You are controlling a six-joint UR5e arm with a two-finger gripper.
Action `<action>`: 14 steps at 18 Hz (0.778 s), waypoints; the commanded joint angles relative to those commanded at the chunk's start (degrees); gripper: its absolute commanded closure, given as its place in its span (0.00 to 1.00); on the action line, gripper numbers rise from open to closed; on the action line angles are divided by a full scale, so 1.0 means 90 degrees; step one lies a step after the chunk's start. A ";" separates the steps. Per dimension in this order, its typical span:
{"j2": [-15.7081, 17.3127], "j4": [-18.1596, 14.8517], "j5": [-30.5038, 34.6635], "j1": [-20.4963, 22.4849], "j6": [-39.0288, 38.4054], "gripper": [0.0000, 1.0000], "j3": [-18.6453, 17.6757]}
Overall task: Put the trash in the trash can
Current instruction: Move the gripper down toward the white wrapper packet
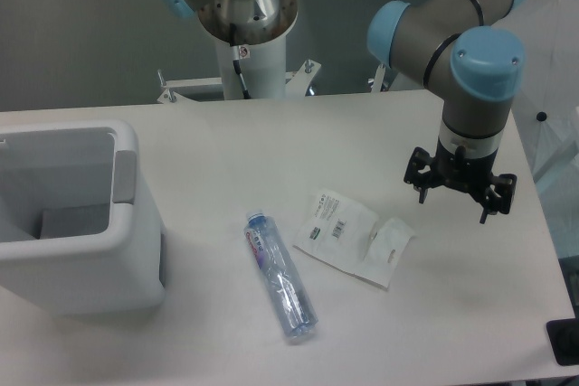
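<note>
My arm reaches in from the upper right, grey links bent at blue-capped joints, the last link pointing straight down. My gripper (460, 196) hangs at its end on the right side, above the table and touching nothing. The jaws are spread wide apart, dark fingers (422, 189) pointing down, nothing between them.

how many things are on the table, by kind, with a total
plastic bottle: 1
white wrapper: 1
trash can: 1
total: 3 things on the table, 2 of them trash lying outside the can. The robot's hand hangs above the table to the right of the wrapper, holding nothing.
</note>
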 joint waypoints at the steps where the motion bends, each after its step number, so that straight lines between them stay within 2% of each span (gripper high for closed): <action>1: 0.0000 0.0019 0.0029 -0.0010 -0.0010 0.00 -0.0019; 5: 0.0000 0.0039 0.0010 -0.0049 -0.0020 0.00 -0.0107; 8: 0.0029 0.0068 -0.0019 -0.0039 -0.0010 0.00 -0.0370; 10: 0.0039 0.0340 -0.0029 -0.0049 -0.0010 0.00 -0.0585; 13: 0.0039 0.0955 -0.0020 -0.0049 -0.0078 0.00 -0.1082; 14: 0.0039 0.1005 -0.0020 -0.0058 -0.0097 0.00 -0.1190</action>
